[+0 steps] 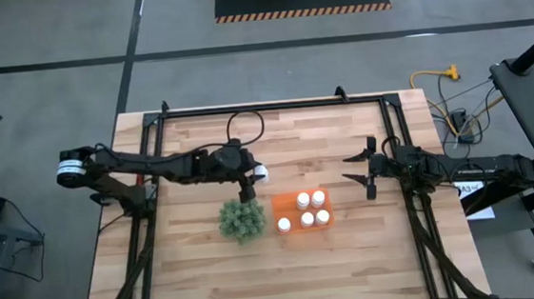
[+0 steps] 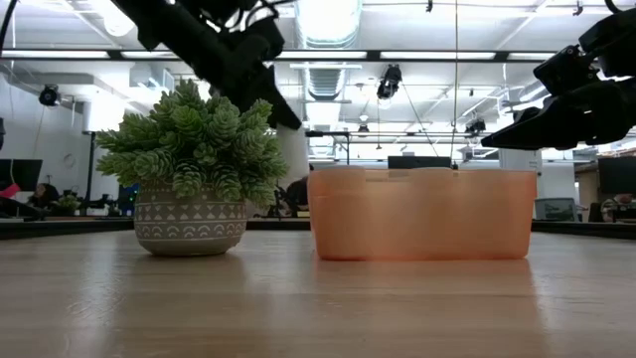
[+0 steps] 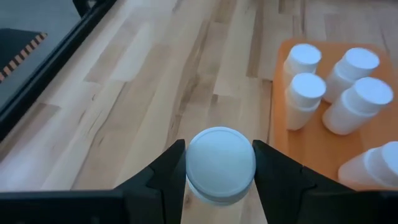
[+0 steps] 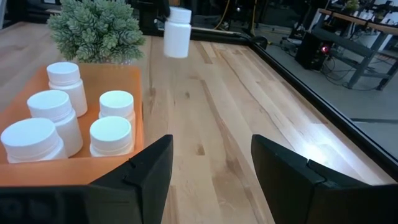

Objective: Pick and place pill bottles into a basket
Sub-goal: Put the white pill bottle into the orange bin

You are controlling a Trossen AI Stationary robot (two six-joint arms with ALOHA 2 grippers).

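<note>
Carrying sixth bottle (image 1: 261,172) clamped in left tool (image 1: 253,176), lifted clear of counter (image 1: 352,257) beside plant (image 1: 241,219), heading toward basket (image 1: 281,207). Leaving five bottles (image 1: 306,212) standing in basket. Parking right tool (image 1: 367,172) apart, empty, off to basket's side.
</note>
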